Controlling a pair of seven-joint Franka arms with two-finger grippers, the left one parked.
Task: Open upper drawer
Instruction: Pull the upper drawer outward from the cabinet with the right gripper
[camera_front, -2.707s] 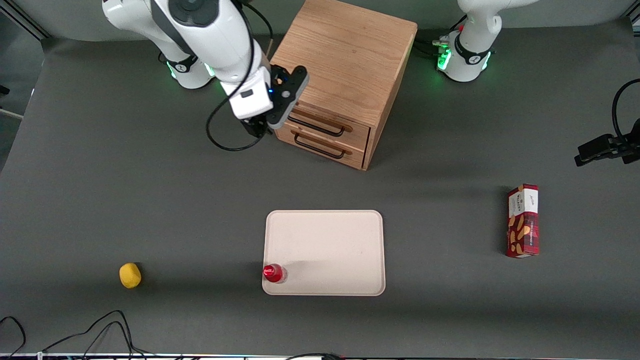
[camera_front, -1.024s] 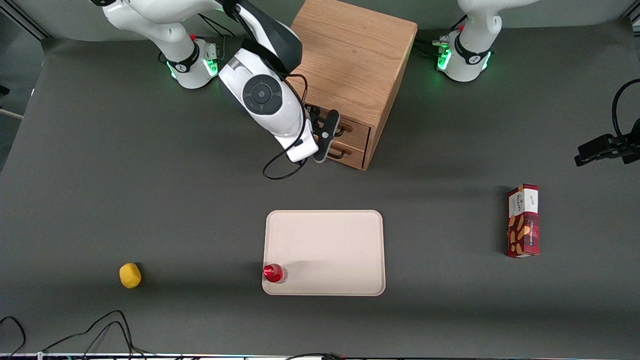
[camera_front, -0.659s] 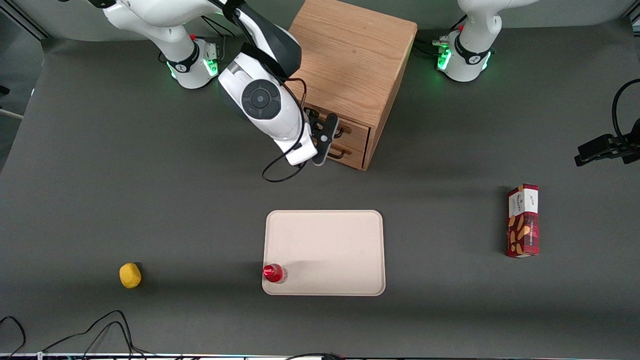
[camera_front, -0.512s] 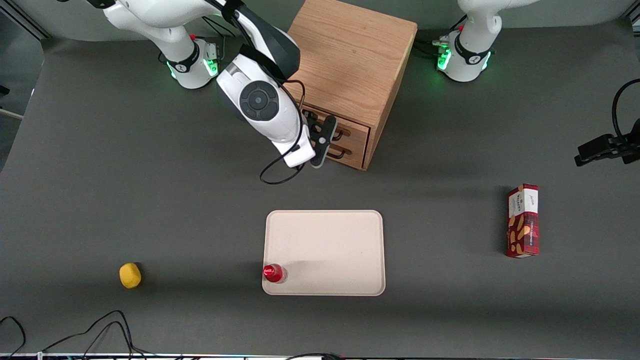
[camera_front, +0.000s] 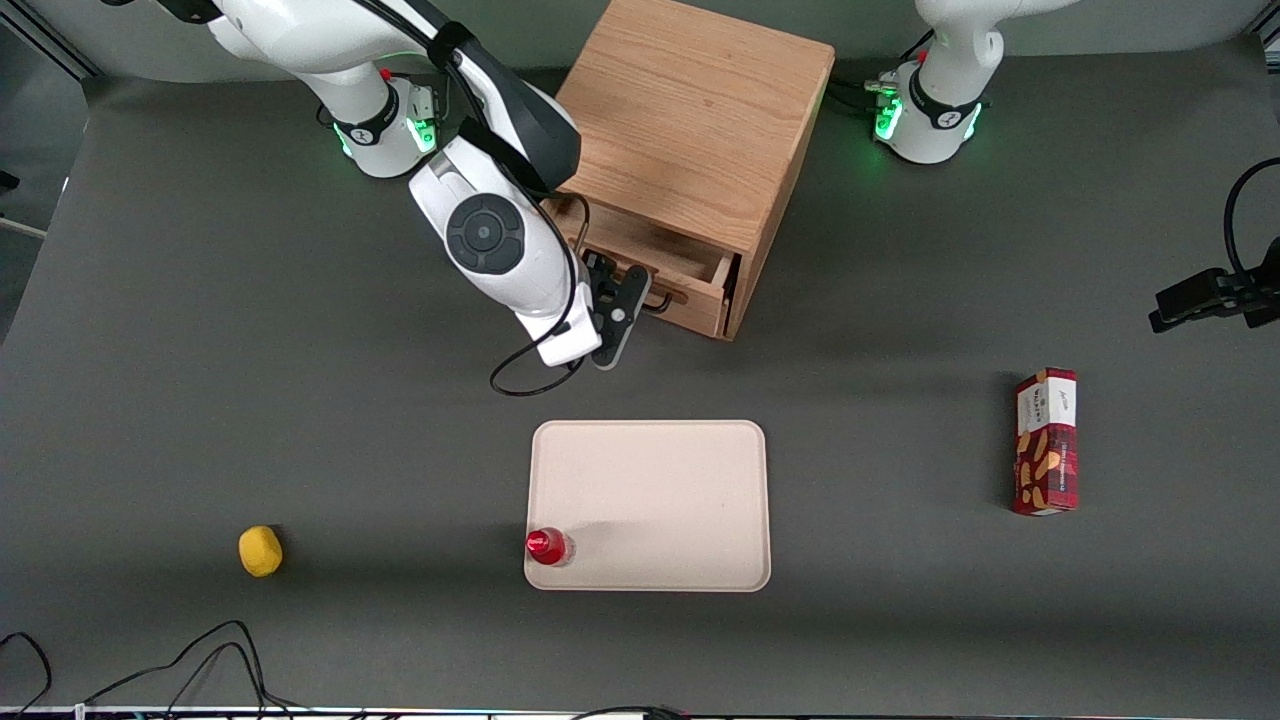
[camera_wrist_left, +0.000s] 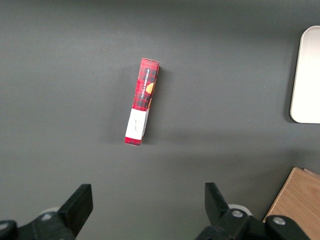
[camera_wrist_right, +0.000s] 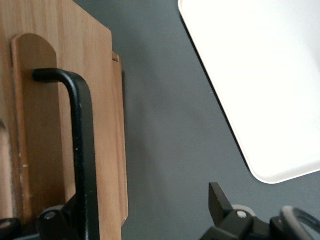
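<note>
Pulled out now, upper drawer (camera_front: 655, 255); gripper (camera_front: 628, 292) seemingly on handle.

upper drawer (camera_front: 655, 262): shut → pulled partly out | end effector (camera_front: 632, 296): drawn back with handle

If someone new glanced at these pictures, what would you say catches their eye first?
Most likely the big white working arm stretched over the light oak cabinet, its hand at the black bar handle of the upper drawer, which is pulled partly out with its hollow inside showing. Next, nearer the front camera, the pale tray with a small red-capped bottle at its corner.
</note>
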